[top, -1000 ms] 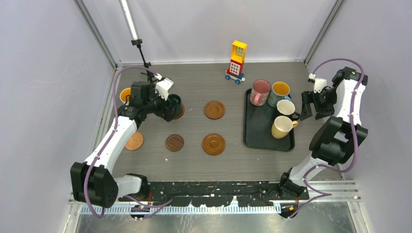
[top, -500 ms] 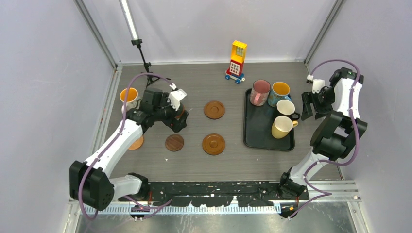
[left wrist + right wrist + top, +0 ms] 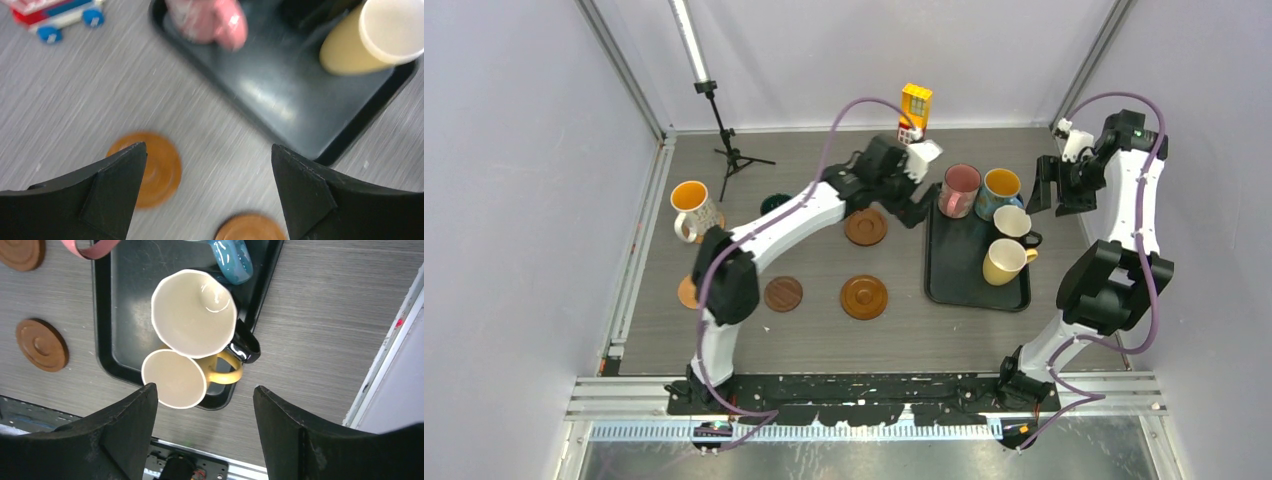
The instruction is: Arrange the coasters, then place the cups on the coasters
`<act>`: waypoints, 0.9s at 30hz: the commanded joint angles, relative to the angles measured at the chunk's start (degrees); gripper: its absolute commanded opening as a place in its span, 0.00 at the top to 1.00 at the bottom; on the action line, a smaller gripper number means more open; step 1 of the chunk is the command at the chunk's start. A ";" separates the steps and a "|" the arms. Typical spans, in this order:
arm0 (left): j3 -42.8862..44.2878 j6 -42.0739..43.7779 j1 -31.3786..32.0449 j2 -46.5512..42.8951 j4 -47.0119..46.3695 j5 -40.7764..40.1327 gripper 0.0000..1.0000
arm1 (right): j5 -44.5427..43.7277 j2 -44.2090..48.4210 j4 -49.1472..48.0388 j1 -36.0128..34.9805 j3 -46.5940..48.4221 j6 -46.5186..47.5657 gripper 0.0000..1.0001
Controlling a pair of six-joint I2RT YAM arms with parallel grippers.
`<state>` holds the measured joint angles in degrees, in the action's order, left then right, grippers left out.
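L fingers (image 3: pixel 100 200) wide open, empty, over desk (image 3: pixel 75 100) by tray (image 3: pixel 280 100). Pink mug (image 3: pixel 215 20) is top centre of frame, straight ahead, nearer L than R. R fingers (image 3: pixel 120 440) open too, above cream mug (image 3: pixel 194 312) and yellow mug (image 3: pixel 175 379). We'd take pink w/ L.

Top view, table centre as hub: the tray (image 3: pixel 949 285) lies at 3 o'clock and holds four mugs (image 3: pixel 1014 222), two at its far end and two nearer. The toy block tower (image 3: pixel 914 118) stands at 1 o'clock and the tripod (image 3: pixel 729 150) at 10 o'clock. Two coasters (image 3: pixel 865 227) lie at the hub, one behind the other, two further coasters (image 3: pixel 783 294) lie towards 8 o'clock, and a fifth mug (image 3: pixel 692 205) stands at 9 o'clock.
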<state>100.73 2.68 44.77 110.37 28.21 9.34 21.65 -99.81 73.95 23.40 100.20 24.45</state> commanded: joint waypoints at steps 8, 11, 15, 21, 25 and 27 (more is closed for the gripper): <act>29.31 -5.74 8.79 24.72 -1.43 -14.03 0.09 | 0.89 6.92 -2.28 0.24 -1.68 -8.39 0.25; 33.49 -5.37 8.85 29.53 -2.07 -16.19 0.14 | 0.37 7.54 -2.15 0.31 -1.58 -8.21 0.25; 36.10 -5.31 8.84 33.76 -3.31 -19.82 0.27 | 0.06 8.23 -2.02 0.48 -1.98 -8.09 0.25; 38.05 -5.26 8.84 35.35 -5.33 -20.72 0.48 | 0.27 10.00 -1.87 0.85 -4.01 -7.73 0.25; 39.76 -4.36 8.84 36.46 -6.16 -20.68 0.50 | 0.04 10.80 -1.85 0.86 -5.45 -6.56 0.25; 39.85 -4.11 8.92 36.58 -6.31 -20.63 0.45 | -0.19 10.76 -1.76 0.86 -5.56 -6.54 0.25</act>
<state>136.88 -2.35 53.56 147.22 27.16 -9.96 21.91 -91.55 72.64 24.03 94.87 17.43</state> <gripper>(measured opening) 0.509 0.753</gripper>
